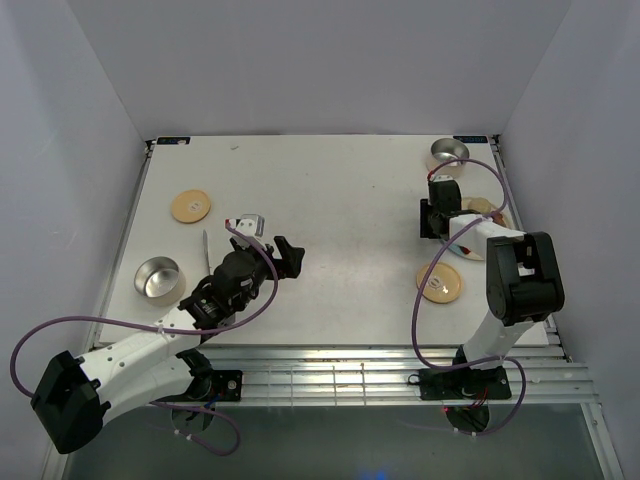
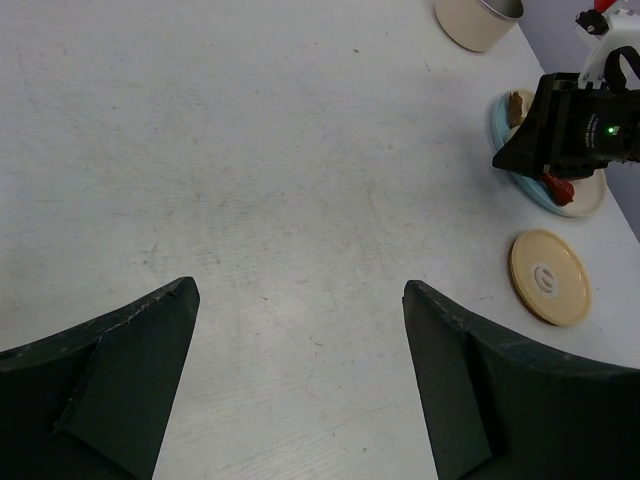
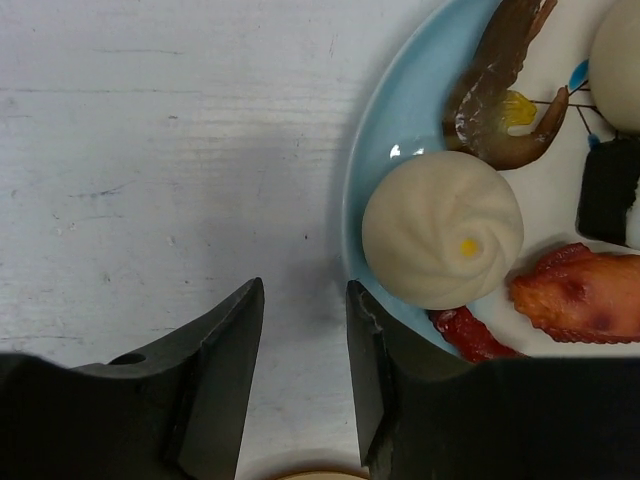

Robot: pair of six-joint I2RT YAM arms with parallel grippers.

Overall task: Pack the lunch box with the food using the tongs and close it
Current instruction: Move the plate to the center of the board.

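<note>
Just beside right fingers, food

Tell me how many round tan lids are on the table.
2. The left lid lies far back on the left side. The right lid lies beside the plate, close to the right arm. The arms could be hiding more.

Half the plate is lost to me
On my right wrist view the plate runs off at 3 o'clock, cutting a pale lump at 2 and a black piece. The red piece slips behind the right gripper. From above, what lies on it is too small to tell.
</note>
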